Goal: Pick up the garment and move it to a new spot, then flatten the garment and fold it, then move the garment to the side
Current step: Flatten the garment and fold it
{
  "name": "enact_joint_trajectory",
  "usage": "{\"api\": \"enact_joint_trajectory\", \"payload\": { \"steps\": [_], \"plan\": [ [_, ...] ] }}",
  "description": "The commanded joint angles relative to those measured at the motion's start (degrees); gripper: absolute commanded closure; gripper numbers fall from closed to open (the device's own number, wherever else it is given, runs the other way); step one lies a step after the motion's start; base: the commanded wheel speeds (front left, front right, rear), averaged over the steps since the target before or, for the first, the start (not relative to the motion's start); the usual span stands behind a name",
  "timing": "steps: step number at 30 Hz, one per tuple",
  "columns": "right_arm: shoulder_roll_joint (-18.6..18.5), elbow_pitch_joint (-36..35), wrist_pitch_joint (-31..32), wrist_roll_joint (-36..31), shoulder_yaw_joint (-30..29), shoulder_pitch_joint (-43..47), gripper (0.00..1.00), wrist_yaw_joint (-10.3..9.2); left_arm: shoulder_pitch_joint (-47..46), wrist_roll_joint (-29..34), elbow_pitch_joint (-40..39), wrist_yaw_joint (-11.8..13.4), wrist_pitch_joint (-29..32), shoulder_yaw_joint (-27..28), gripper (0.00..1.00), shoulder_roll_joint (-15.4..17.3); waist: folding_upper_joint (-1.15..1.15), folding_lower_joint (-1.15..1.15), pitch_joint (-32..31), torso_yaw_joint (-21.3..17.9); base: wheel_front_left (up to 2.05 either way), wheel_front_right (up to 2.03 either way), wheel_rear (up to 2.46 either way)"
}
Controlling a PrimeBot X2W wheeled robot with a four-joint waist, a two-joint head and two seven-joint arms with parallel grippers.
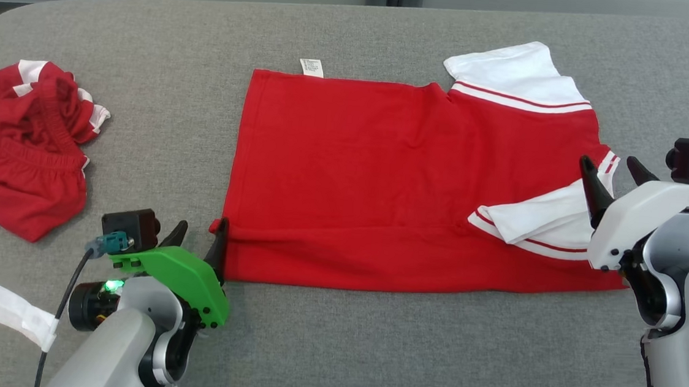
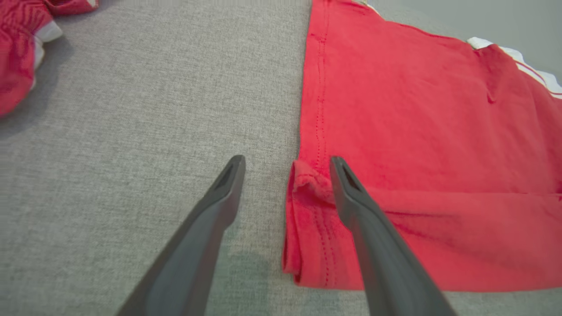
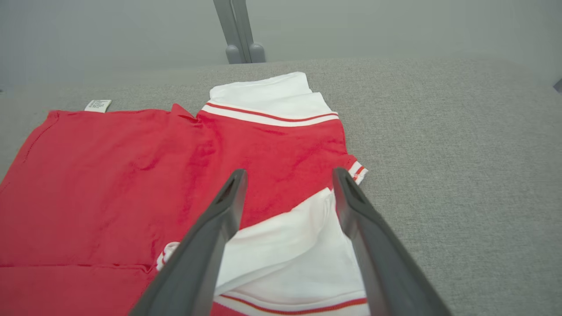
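The garment [image 1: 382, 178] is a red shirt with white, red-striped sleeves, lying folded and fairly flat in the middle of the grey padded surface [image 1: 369, 343]. My left gripper [image 1: 202, 225] stands open at its near left corner. In the left wrist view that gripper [image 2: 286, 161] straddles the puckered hem corner of the garment [image 2: 417, 131], one finger on the cloth, the other over bare surface. My right gripper [image 1: 609, 162] is open at the shirt's right end. In the right wrist view it [image 3: 290, 172] hovers above the folded white sleeve [image 3: 285, 245], gripping nothing.
A crumpled pair of red shorts [image 1: 16, 143] lies at the far left, also seen in the left wrist view [image 2: 17, 52]. A white strip [image 1: 12, 312] lies near the front left. A grey wall and a post [image 3: 239, 35] stand behind the surface's far edge.
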Motion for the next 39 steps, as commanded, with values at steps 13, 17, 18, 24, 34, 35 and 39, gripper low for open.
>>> {"api": "enact_joint_trajectory", "payload": {
  "steps": [13, 17, 18, 24, 34, 35, 39],
  "plan": [
    [4.17, -9.82, 8.71, -2.42, -11.03, 13.51, 0.00, -0.10, 8.03, 1.20, -6.43, 4.15, -1.73, -0.63, 0.00, 1.61, 0.00, 0.00, -0.70, -0.44, 0.00, 0.00, 0.00],
    [4.92, -8.30, 8.32, -2.09, -11.61, 13.86, 0.00, -0.10, 8.77, 1.30, -6.69, 4.70, -2.03, -0.93, 0.00, 1.27, 0.00, 0.00, -0.31, -0.99, 0.00, 0.00, 0.00],
    [4.99, -7.39, 8.24, -2.15, -11.67, 13.45, 0.00, -0.10, 8.79, 1.26, -6.49, 4.68, -1.74, -1.18, 0.00, 1.19, 0.00, 0.00, -0.22, -1.13, 0.00, 0.00, 0.00],
    [5.19, -1.66, 6.81, -2.59, -11.12, 10.69, 0.00, -0.10, 7.95, 1.22, -5.85, 4.56, -0.31, -2.08, 0.00, 1.43, 0.00, 0.00, 0.17, -1.18, 0.00, 0.00, 0.00],
    [5.33, 9.30, 5.81, -3.20, -12.41, 6.68, 0.00, -0.10, 4.39, 1.40, -0.59, 3.25, 2.20, -3.68, 0.00, 0.46, 0.00, 0.00, 0.81, -0.85, 0.00, 0.00, 0.00],
    [5.34, 10.30, 5.67, -2.81, -12.53, 6.27, 0.00, -0.10, 4.18, 1.21, -0.12, 3.00, 2.51, -3.92, 0.00, 0.25, 0.00, 0.00, 0.89, -0.88, 0.00, 0.00, 0.00],
    [5.49, 13.51, 5.71, -1.14, -11.62, 5.32, 0.00, -0.10, 3.77, 0.46, 1.49, 1.78, 3.33, -4.50, 0.29, -0.35, 0.00, 0.00, 1.16, -1.02, 0.00, 0.00, 0.00]
  ]
}}
